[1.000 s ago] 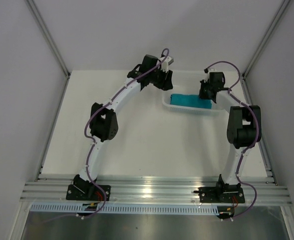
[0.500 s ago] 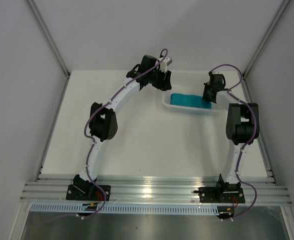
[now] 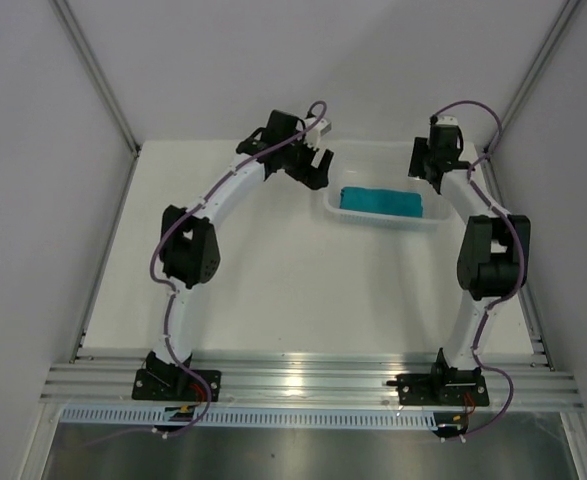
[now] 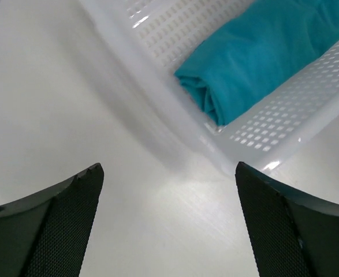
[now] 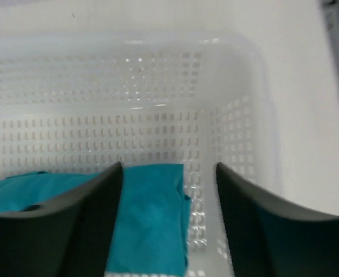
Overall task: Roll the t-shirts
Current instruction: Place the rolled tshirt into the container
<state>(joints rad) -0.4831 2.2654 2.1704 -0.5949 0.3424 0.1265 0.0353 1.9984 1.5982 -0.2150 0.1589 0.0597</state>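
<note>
Task item: the teal t-shirt (image 3: 380,201) lies as a finished roll inside the white basket (image 4: 273,124) at the far right of the bench (image 3: 273,270). The roll rests against the near wall of the basket. Its long axis runs left to right along the basket's length, as the overhead view shows. The left claw (image 4: 168,167) hangs over bare bench just outside the basket's left end, jaws spread wide and empty. From there the roll's spiral end faces it from ahead and to the right, beyond the basket wall. The right claw (image 5: 168,167) hangs above the basket's right end, jaws parted with nothing clamped between them. The right end of the roll lies below it, apart from both fingers. Assessment: the right claw is the nearer of the two, standing over the roll's own end, while the left must clear the basket wall to reach it. Any further contact would be made along the roll's axis from either end. No second shirt is visible in any view, and the roll looks tidy and complete.
</note>
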